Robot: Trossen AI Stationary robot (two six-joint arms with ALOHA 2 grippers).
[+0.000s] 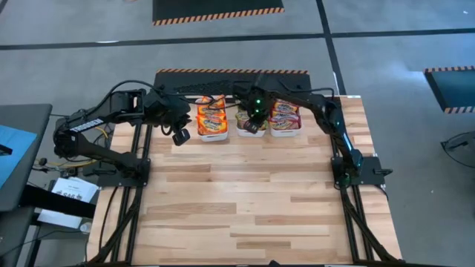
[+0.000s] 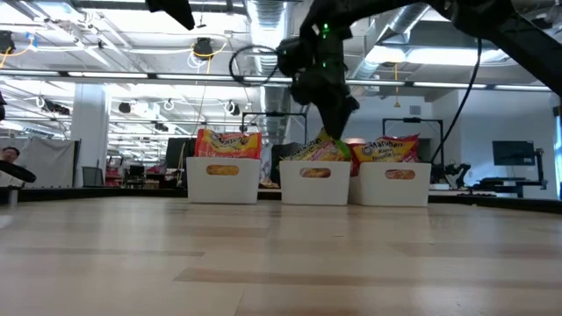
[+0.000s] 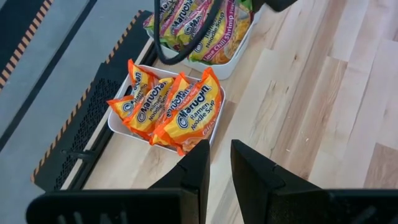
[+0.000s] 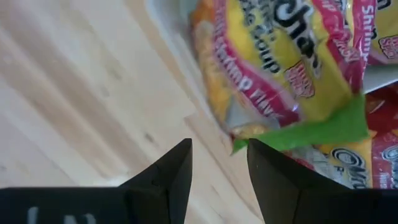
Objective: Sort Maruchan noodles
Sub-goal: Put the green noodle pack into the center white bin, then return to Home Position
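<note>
**Kid:** Noodles [image 1: 251,119], where are they now?

**Helper:** All in the three white bins at the far edge of the table. The orange packets [image 3: 177,109] fill the left bin [image 1: 211,136]. The middle bin [image 1: 251,133] holds the pink and green ones. The red packets [image 1: 285,113] sit in the bin [image 1: 285,133] on the other side of the middle bin.

**Kid:** So what step is this?

**Helper:** I think it is the end of a drop. The right gripper [image 1: 254,124] hangs just over the middle bin, by its near rim. No packets lie on the bare table [image 1: 252,215], so the sorting looks nearly done.

**Kid:** Is it holding one?

**Helper:** No. Its fingers [image 4: 171,171] are apart with nothing between them. A pink packet [image 4: 280,62] lies just past them.

**Kid:** And next?

**Helper:** Probably lift straight up, clear of the bin.

**Kid:** The other arm?

**Helper:** The left gripper [image 1: 180,135] waits just beside the left bin, on the side away from the middle bin. Its fingers have a small gap and hold nothing.
</note>
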